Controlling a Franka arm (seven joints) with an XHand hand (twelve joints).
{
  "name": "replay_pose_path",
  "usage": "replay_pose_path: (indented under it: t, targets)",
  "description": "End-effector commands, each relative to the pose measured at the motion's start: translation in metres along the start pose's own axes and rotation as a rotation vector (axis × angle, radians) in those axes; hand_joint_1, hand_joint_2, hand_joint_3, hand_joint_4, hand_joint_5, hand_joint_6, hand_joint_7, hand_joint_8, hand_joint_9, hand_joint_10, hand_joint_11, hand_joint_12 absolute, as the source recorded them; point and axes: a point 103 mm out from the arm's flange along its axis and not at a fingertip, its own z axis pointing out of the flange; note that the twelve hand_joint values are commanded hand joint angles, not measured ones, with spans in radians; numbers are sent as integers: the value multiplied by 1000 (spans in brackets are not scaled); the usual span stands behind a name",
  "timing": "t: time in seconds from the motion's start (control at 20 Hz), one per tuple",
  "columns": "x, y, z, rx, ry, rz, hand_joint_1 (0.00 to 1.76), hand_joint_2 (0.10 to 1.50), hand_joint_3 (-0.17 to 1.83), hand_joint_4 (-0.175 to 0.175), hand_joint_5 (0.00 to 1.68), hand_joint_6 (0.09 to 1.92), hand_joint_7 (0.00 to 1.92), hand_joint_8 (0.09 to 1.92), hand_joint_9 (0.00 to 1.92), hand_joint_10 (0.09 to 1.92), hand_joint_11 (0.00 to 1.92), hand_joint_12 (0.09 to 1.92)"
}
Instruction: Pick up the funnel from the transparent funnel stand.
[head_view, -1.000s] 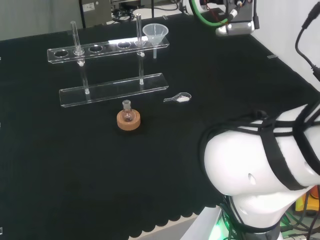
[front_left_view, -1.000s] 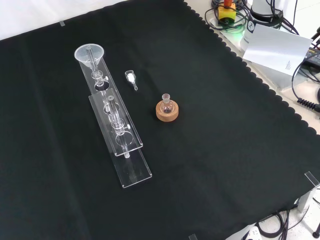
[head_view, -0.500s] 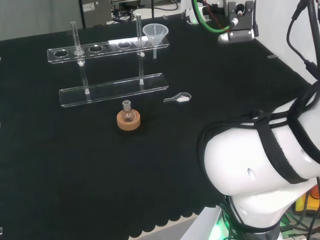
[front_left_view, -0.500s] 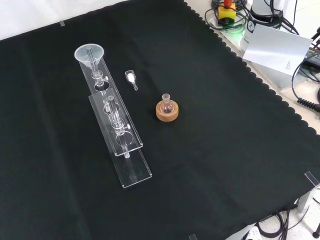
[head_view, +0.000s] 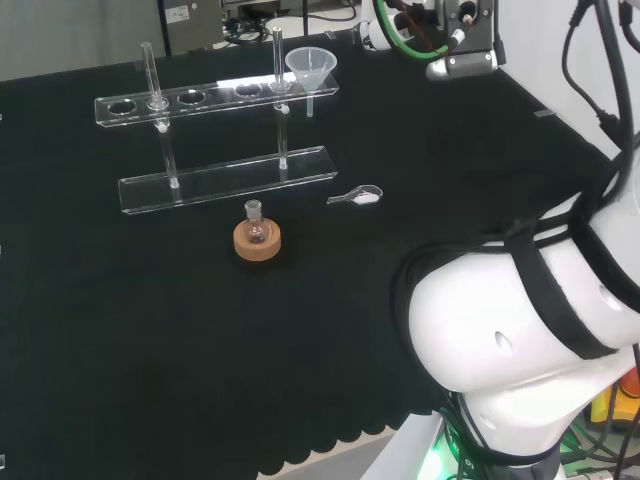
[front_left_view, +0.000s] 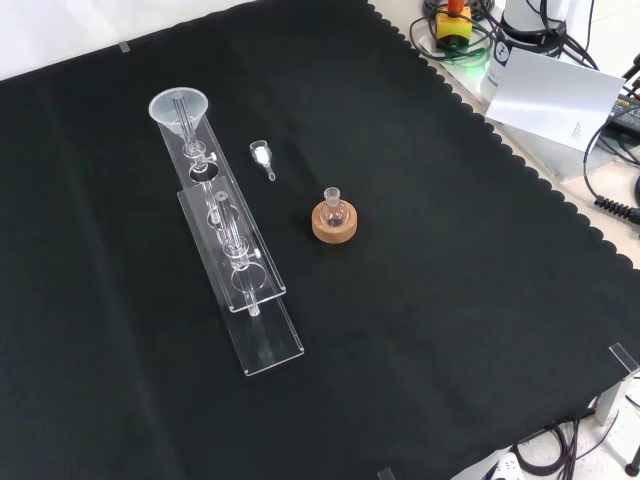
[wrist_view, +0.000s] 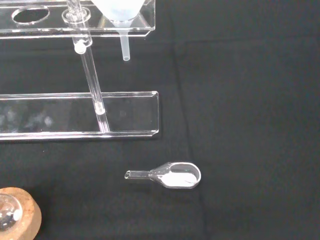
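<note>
The funnel sits in the end hole of the clear stand, its spout pointing straight down. In the head view the arm's wrist hangs at about three o'clock from it, well apart. The fingers cannot be made out, so whether the hand is open is uncertain

No legible text, label, number or sign found. A white sheet at the bench edge in the front view carries a small line of print, too small to read.
</note>
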Motion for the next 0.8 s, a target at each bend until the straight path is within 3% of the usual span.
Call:
replay_pose_path:
  t: [0.05, 0.55, 0.8]
  targets:
    - [15, 35, -2, 17, -32, -24, 259, 1042, 307, -11, 137, 87, 78, 561, 185, 684, 26, 1395]
    - [31, 84, 4, 80, -57, -55, 342, 984, 294, 7, 75, 87, 4, 552, 154, 682, 24, 1399]
    - [35, 106, 7, 108, -77, -68, 480, 899, 268, -5, 91, 87, 36, 578, 188, 707, 29, 1408]
